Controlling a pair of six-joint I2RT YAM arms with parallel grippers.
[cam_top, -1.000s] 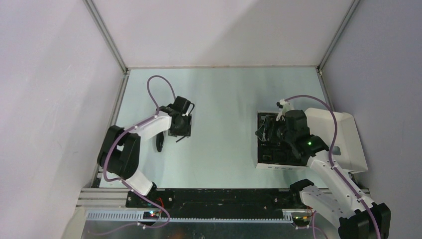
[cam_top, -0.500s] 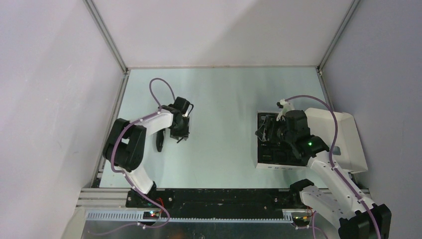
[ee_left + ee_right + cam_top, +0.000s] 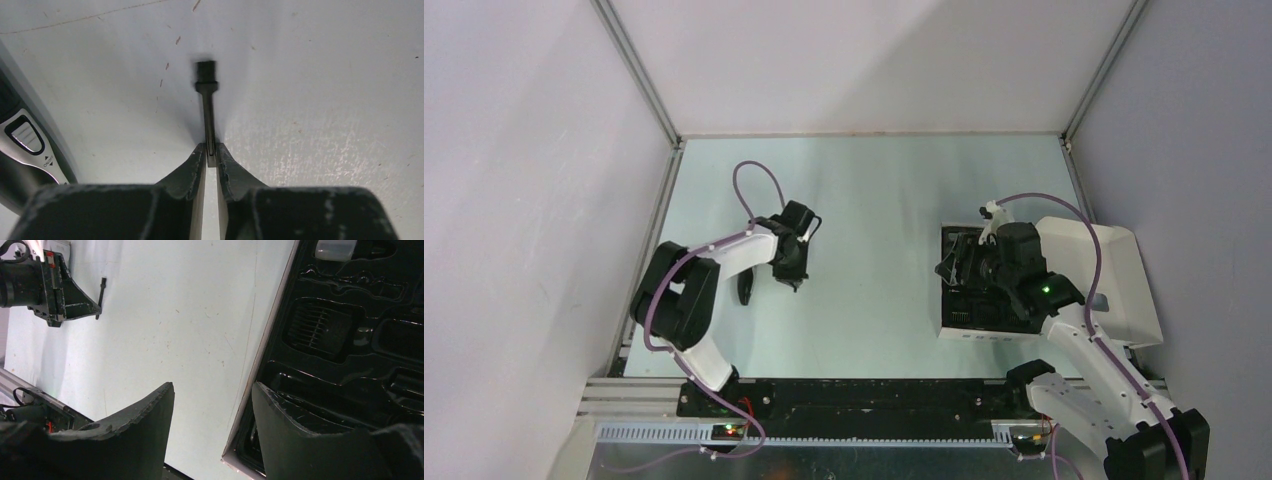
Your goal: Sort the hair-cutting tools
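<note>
Where the left pincer pinches the thin brush at its tail end, the hold looks sound: light, stiff, slippery stick. Empty, the right pincer gapes.

R gripper jaws apart over pale tabletop, beside glossy black moulded insert; ribbed black comb attachment in a recess. Top-left: L gripper at thin black stick brush.

Pale grey walls enclose a faintly scratched, perhaps greenish-white table
</note>
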